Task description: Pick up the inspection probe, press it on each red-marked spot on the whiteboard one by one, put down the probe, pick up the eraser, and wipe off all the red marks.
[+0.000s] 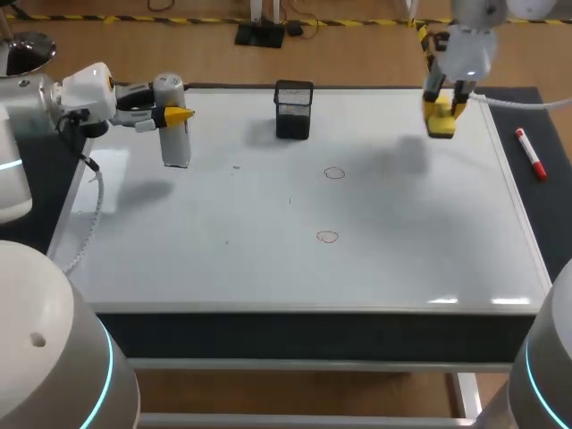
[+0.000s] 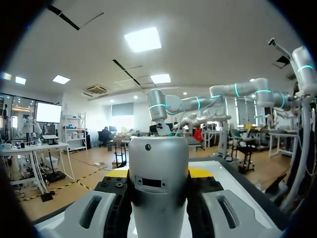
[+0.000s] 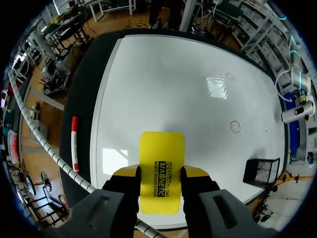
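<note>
My left gripper (image 1: 177, 115) is shut on the silver cylindrical inspection probe (image 1: 173, 127), held above the whiteboard's (image 1: 268, 268) far left corner. In the left wrist view the probe (image 2: 158, 181) fills the gap between my left gripper's (image 2: 158, 173) fingers. My right gripper (image 1: 443, 105) is shut on the yellow eraser (image 1: 440, 122), above the board's far right part. In the right wrist view the eraser (image 3: 161, 171) sits between my right gripper's (image 3: 161, 173) yellow tips, off the board. Two red circles (image 1: 334, 173) (image 1: 328, 237) are drawn mid-board, also seen as red circles (image 3: 230, 76) (image 3: 235, 126).
A black mesh holder (image 1: 294, 109) stands at the board's far edge, near the middle. A red marker (image 1: 531, 154) lies on the dark mat right of the board, beside a white cable (image 1: 523, 105). The same marker (image 3: 75, 144) and holder (image 3: 261, 172) show in the right wrist view.
</note>
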Robot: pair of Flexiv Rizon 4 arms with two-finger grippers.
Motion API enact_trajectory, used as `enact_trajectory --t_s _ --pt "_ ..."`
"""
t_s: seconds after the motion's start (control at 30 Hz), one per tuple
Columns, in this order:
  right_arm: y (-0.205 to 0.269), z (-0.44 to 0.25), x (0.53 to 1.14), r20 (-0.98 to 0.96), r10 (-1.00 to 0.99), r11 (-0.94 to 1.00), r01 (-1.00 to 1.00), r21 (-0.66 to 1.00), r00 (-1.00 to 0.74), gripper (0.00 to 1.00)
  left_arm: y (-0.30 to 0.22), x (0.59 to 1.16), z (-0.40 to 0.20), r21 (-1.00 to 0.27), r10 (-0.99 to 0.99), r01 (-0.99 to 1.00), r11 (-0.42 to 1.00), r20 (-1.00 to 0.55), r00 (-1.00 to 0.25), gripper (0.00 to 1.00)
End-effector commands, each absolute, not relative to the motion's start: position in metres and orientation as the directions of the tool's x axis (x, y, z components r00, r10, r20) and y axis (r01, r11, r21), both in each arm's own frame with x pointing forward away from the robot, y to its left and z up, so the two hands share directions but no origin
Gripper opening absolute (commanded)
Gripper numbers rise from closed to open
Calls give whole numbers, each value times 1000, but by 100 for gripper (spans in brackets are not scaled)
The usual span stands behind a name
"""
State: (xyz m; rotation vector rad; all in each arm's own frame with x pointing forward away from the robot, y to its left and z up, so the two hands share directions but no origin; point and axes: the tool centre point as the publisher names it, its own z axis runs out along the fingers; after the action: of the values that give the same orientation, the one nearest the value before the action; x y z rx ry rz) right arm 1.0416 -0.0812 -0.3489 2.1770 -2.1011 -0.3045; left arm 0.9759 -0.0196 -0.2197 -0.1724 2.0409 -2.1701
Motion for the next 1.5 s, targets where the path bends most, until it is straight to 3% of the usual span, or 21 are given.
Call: enact_trajectory --t_s 0.03,0.73,1.5 --pt "-53 -347 1001 -28 -993 -120 -979 167 117 0 -21 973 -218 -998 -251 38 -57 -22 -968 0" --pt "76 -372 934 -8 -933 -354 -913 201 360 0 -21 973 -218 -998 -251 38 -57 -22 -968 0" --pt "128 -399 951 -59 -901 -432 -878 206 429 0 -21 973 -218 -998 -251 38 -57 -22 -968 0"
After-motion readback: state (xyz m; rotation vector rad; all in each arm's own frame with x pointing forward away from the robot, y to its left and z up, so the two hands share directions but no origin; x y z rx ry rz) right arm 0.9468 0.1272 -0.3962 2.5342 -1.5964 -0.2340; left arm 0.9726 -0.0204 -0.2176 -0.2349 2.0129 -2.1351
